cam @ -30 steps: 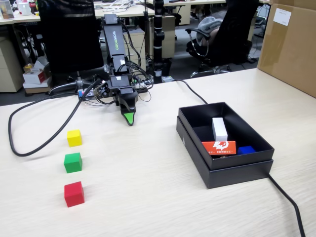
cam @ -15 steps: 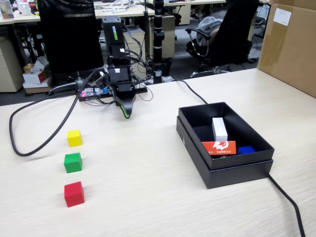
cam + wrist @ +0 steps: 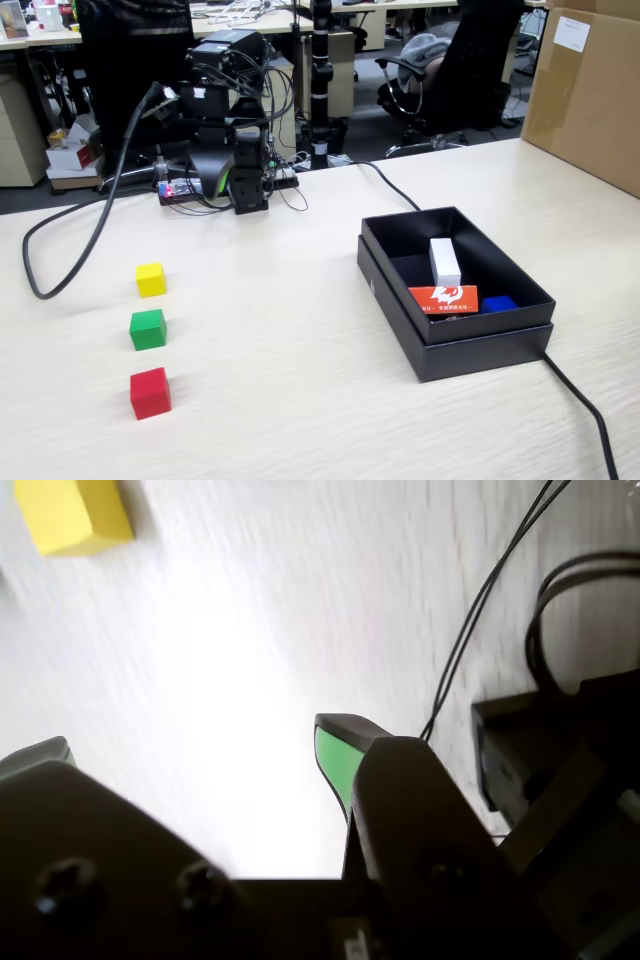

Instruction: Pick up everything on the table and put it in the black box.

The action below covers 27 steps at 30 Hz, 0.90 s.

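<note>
I see the arm has swung left and folded up since half a second ago; before, it reached down toward the table's middle, now it sits hunched over its base at the far edge. The cable arcs higher on the left than before.

Gripper: in the wrist view the jaws stand apart, bare table between the green-padded tips, nothing held. In the fixed view the gripper hangs off the table, pointing down.

The cubes have not moved. Yellow, green and red lie in a column on the left of the table in the fixed view, apart from each other, well away from the box. Yellow also shows at the top left of the wrist view, clear of the jaws.

Box contents unchanged: white block upright, orange-red card leaning, a blue piece beside it.
</note>
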Each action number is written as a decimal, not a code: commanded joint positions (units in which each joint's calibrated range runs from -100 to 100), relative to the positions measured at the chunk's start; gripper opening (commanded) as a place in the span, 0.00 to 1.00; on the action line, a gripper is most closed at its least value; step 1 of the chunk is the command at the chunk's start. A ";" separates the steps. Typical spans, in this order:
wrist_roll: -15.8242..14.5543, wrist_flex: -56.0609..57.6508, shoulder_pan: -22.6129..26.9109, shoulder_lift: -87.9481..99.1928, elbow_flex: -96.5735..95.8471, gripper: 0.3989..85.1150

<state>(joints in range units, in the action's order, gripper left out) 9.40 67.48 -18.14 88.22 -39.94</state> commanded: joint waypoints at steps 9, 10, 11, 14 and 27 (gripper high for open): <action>7.03 -6.27 -8.79 -32.86 15.91 0.55; 7.33 -6.44 -8.94 -35.49 17.00 0.55; 7.37 -6.53 -8.94 -38.48 18.63 0.55; 7.37 -6.62 -8.94 -47.54 24.07 0.55; 8.11 -9.47 -7.42 -69.12 34.59 0.55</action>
<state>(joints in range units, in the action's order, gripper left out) 17.56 60.43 -26.06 19.61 -9.17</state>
